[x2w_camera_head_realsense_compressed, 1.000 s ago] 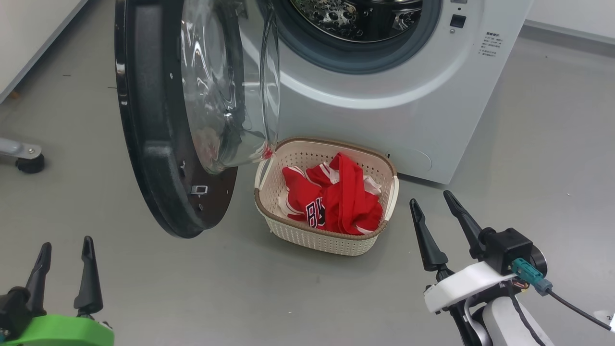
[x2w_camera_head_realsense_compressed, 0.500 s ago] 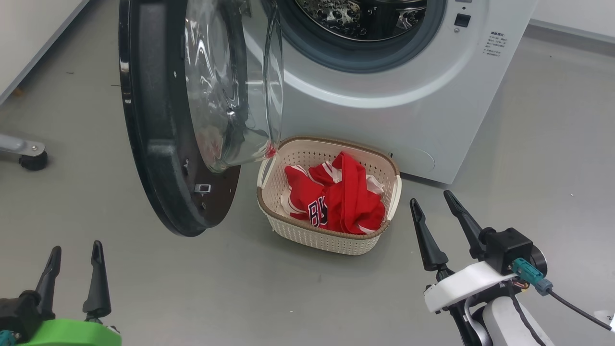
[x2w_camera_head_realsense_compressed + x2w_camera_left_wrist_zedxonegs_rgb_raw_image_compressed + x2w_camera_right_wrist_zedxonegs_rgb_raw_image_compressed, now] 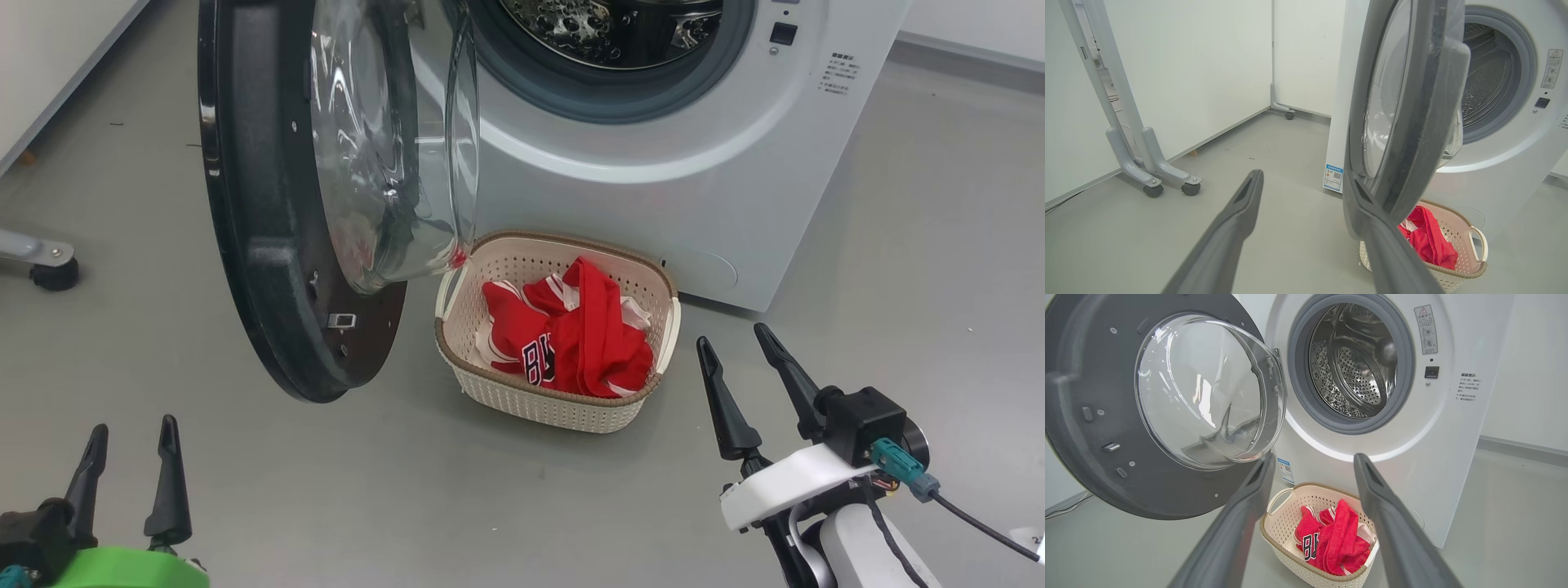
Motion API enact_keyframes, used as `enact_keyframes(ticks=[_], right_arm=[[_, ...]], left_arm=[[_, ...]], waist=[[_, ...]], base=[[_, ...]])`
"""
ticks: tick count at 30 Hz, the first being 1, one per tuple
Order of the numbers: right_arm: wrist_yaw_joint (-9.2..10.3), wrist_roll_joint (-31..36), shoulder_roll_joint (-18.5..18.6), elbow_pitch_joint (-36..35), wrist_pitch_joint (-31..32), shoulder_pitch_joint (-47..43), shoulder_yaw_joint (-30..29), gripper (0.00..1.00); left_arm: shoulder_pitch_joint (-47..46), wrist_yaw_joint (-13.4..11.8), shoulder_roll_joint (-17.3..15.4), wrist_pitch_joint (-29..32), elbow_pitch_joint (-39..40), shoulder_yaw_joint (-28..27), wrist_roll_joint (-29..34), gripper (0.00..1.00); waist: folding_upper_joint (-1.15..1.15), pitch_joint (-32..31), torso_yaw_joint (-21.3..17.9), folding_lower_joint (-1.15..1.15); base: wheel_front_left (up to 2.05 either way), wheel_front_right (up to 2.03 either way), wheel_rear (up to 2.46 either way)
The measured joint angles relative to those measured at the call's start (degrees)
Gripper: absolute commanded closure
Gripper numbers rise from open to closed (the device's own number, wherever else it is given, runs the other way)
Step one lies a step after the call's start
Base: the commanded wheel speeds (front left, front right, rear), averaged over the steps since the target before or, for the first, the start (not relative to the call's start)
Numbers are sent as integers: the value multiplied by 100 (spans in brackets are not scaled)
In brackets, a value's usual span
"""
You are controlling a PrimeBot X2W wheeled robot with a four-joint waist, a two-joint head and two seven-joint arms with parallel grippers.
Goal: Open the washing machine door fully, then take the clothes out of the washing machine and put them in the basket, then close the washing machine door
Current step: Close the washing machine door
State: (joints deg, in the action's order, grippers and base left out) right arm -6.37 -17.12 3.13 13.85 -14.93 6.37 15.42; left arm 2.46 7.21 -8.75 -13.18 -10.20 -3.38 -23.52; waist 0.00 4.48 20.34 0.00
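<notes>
We note clothes (image 3: 571, 335) in the basket (image 3: 539, 406); washing machine door (image 3: 261, 269) hangs open at its ten o'clock. Left gripper (image 3: 135, 429), right gripper (image 3: 730, 335) both spread, empty.

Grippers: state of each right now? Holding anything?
Left gripper: open, fingers apart, holding nothing.
Right gripper: open, fingers apart, holding nothing.

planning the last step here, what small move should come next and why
Probably bring the left gripper to the outer face of the washing machine door, to push it shut: the clothes lie in the basket, the drum looks empty, that gripper is open.
</notes>
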Motion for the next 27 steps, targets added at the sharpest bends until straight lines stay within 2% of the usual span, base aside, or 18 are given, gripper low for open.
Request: enact_keyframes(ticks=[18,19,20,21,27], right_arm=[[4,-34,0,-4,0,0,20,0],[4,-34,0,-4,0,0,23,0],[4,-34,0,-4,0,0,26,0],[4,-34,0,-4,0,0,29,0],[4,-34,0,-7,0,0,34,0]], left_arm=[[-5,11,-34,-57,-43,7,0,0],[-5,11,-40,-57,-46,15,-1,17],[-5,11,-43,-57,-51,31,-1,68],[-5,11,-43,-57,-56,51,-1,100],[-5,11,-64,-58,-74,166,-1,100]], waist=[[0,-3,-57,0],[0,-2,-60,0],[0,1,-63,0],[0,3,-66,0],[0,18,-75,0]], base=[[0,0,0],[0,0,0],[0,0,0],[0,0,0],[0,0,0]])
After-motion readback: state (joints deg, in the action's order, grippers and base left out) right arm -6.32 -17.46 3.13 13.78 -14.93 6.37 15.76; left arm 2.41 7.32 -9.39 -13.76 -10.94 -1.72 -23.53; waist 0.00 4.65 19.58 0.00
